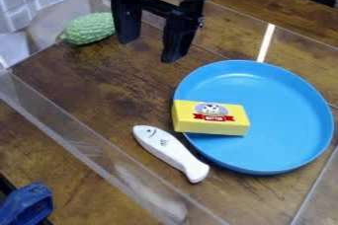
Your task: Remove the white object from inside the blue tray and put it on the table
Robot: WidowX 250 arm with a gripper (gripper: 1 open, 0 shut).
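We see the white fish (172, 154) already out on the worktop (79, 91), just beside the blue tray (282, 149). Our hand (152, 49) hangs wide open and empty above, so we judge the move unfinished, with reaching down to the yellow butter box still left.

Smooth, plastic-looking blue tray (284, 96) on worn wood table (79, 91)

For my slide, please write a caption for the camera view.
White fish toy on the wooden table, beside the blue tray holding a yellow butter box.
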